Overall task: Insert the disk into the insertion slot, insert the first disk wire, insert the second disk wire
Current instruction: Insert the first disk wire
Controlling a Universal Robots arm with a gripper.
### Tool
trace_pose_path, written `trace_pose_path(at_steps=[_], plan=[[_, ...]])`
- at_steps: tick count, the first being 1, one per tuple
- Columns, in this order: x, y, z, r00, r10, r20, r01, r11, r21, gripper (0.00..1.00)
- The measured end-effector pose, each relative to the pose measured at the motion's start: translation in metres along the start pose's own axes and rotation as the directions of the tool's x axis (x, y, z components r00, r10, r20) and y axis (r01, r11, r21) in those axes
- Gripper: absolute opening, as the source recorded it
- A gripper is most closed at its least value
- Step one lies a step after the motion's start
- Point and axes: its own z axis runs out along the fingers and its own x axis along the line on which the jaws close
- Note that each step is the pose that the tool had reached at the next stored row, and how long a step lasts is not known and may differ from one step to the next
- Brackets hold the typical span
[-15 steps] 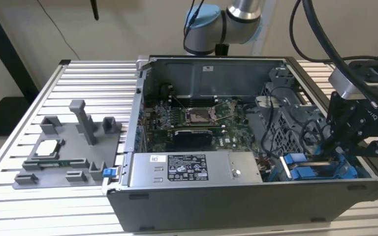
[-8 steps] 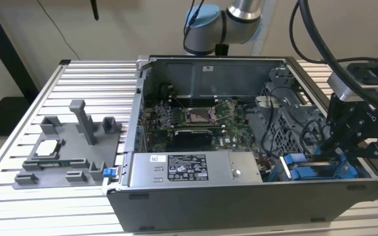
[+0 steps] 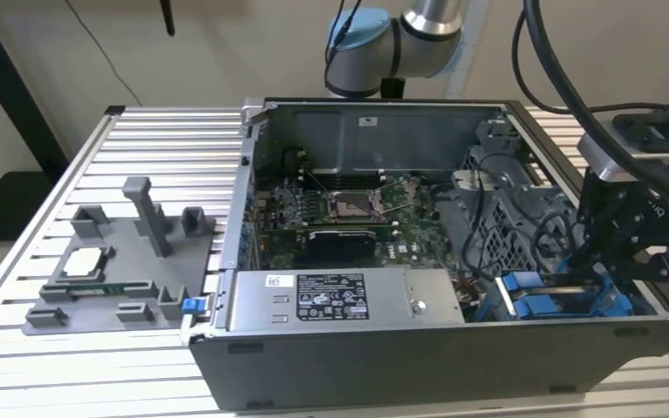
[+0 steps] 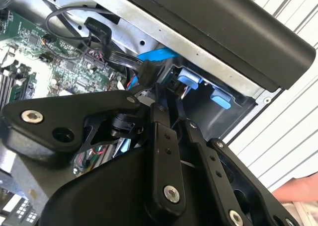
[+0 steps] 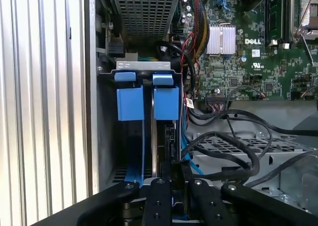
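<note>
The black gripper point(image 5: 169, 174) covers the near end of the silver hard disk point(image 5: 165, 104) in its bright blue carrier.

Two blue carrier tabs point(image 5: 130, 99) point(image 5: 165, 101), one motherboard point(image 5: 238, 62), one power supply point(image 3: 347, 300).

Computer case point(image 3: 428, 370) lying open on slatted table point(image 3: 154, 139) | grey fixture point(image 3: 125, 261) resting at the exterior view's left

Soft, even light. The ribbed bench point(image 3: 160, 139) looks bright, almost white in the second wrist view. Inside the computer case point(image 3: 428, 366) it is dim and shadowy.
</note>
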Motion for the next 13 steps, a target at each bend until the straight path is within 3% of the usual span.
trace_pose_path(at_steps=[3, 4, 11, 13], plan=[[0.0001, 0.0, 0.0008, 1.0, 0.0, -0.0002, 0.0, 1.0, 0.0, 0.0], [0.0001, 0.0, 0.0012, 1.0, 0.0, -0.0001, 0.0, 1.0, 0.0, 1.0], [0.0003, 0.0003, 0.0029, 1.0, 0.002, -0.0001, -0.002, 1.0, 0.0001, 1.0], [-0.0001, 0.0008, -0.0021, 1.0, 0.004, 0.0014, -0.004, 1.0, 0.0003, 1.0]])
